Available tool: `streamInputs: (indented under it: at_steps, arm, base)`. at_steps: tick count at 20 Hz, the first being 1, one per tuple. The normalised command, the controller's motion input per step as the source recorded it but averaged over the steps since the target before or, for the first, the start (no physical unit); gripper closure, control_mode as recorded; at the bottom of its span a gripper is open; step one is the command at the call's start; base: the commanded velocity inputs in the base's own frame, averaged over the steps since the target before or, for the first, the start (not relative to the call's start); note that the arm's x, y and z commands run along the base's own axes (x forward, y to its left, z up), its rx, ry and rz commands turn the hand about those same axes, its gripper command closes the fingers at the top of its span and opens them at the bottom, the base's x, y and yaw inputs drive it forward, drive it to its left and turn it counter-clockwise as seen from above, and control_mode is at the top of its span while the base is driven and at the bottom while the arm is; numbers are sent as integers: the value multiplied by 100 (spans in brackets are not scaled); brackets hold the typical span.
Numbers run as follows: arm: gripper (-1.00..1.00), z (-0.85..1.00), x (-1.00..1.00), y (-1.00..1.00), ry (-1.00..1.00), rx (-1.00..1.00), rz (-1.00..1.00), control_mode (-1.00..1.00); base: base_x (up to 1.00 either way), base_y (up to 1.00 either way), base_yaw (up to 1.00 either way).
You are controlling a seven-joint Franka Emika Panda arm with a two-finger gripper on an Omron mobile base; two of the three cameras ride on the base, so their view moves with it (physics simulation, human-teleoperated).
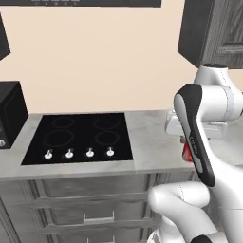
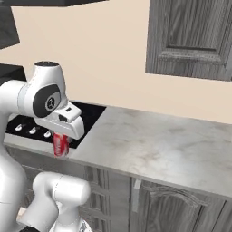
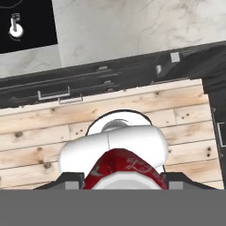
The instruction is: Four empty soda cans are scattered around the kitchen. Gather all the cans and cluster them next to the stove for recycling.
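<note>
**Can in the grip, still short of the counter**

Closest to the hand camera sits a red soda can (image 3: 121, 170), clamped between the two dark tips of the gripper (image 3: 121, 184); the jaws are closed about as far as the can lets them, holding its sides. In the right base view the same can (image 2: 60, 144) hangs under the white hand, its lower end in the air over the floor, in front of the counter. From the left it peeks out behind the forearm (image 1: 187, 153).

Just beyond the gripper, toward the wall, lies wooden floor, and only then bare grey marble counter (image 2: 154, 145). Ahead and to the left, on the counter, lies the black stove (image 1: 78, 136), with its knob row (image 1: 79, 153) along the front.

Judging by this, the step in hand is setting the can down next to the stove. It would go best by bringing the can in past the counter's edge, keeping it upright, lowering until the base rests flat on marble rather than glass, then opening and lifting straight up, leaving room alongside for the other cans.
</note>
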Motion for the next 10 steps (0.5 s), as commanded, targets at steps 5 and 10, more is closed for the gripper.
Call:
streamInputs:
  at_steps: [5,10]
  arm:
    - [100,0,0,0,0,0,0,100]
    - [100,-16,26,0,0,0,0,-100]
  base:
    - [39,-3,0]
    - [5,0,0]
